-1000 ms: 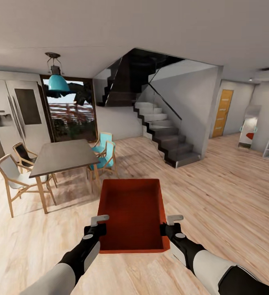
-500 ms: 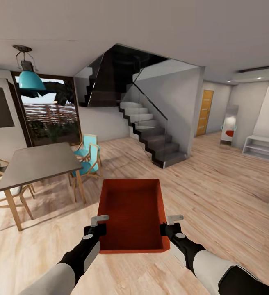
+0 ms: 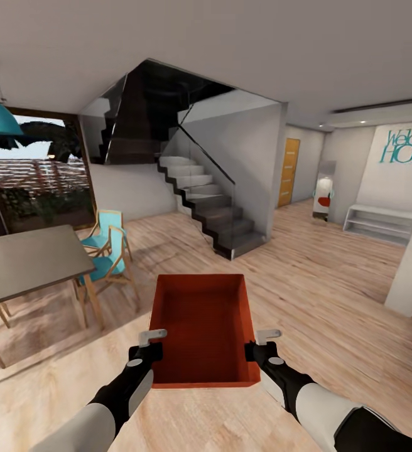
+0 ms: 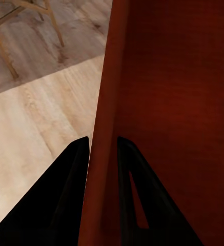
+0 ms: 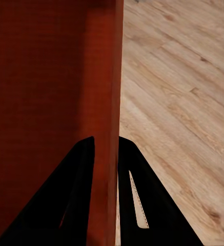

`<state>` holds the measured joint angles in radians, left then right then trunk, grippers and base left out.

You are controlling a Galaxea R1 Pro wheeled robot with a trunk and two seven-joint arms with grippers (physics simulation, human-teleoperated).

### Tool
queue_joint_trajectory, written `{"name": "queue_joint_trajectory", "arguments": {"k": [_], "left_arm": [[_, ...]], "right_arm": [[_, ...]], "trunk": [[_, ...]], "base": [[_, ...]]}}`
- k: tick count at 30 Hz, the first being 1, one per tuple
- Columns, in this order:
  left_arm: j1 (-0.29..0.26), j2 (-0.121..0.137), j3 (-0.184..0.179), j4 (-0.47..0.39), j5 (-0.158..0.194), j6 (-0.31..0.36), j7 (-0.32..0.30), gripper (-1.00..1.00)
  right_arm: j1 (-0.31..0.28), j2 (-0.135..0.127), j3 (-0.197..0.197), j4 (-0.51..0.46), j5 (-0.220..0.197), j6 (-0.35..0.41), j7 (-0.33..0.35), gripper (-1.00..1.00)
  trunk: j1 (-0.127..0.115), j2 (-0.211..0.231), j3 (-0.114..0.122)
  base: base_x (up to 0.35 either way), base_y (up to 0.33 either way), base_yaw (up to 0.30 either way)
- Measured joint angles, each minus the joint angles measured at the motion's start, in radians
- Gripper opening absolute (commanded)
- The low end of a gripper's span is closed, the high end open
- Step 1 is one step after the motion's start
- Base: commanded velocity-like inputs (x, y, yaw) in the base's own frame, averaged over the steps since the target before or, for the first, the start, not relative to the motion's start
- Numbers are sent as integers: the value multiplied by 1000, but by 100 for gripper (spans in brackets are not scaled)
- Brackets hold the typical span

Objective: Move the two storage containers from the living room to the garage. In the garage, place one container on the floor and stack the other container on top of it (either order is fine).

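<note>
1. The robot is carrying one orange-red container [image 3: 205, 329] out in front of its trunk, above a light wood-plank floor [image 3: 331, 295], with the open top facing up and nothing visible inside.
2. The left gripper [image 3: 151, 344] is pinching the container's left wall; in the left wrist view one finger [image 4: 73, 174] is lying outside the wall and the other inside it.
3. The right gripper [image 3: 261, 343] is pinching the right wall the same way, one finger [image 5: 129, 174] on the floor side and its partner inside the box.
4. The robot is facing a staircase [image 3: 209, 210], with a dining table [image 3: 24, 267] and turquoise chairs [image 3: 105, 248] to its left and a hallway with an orange door [image 3: 288, 172] ahead on its right.
5. The task is looking early: neither grey concrete nor a red car is in sight, so this container is not yet in the garage, and the second container is nowhere among these surroundings.
6. Reaching the garage, setting this box down, fetching the other and stacking it are all remaining, as far as I can judge.
</note>
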<state>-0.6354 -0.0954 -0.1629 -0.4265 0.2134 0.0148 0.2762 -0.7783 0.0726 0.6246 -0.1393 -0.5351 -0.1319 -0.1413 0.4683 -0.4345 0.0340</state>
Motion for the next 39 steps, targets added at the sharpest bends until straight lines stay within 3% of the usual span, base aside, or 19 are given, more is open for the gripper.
{"name": "queue_joint_trajectory", "arguments": {"k": [39], "left_arm": [[0, -1, 1, 2, -1, -2, -1, -100]], "right_arm": [[0, -1, 1, 0, -1, 0, 1, -100]], "trunk": [[0, 0, 0]], "base": [[322, 0, -153]]}}
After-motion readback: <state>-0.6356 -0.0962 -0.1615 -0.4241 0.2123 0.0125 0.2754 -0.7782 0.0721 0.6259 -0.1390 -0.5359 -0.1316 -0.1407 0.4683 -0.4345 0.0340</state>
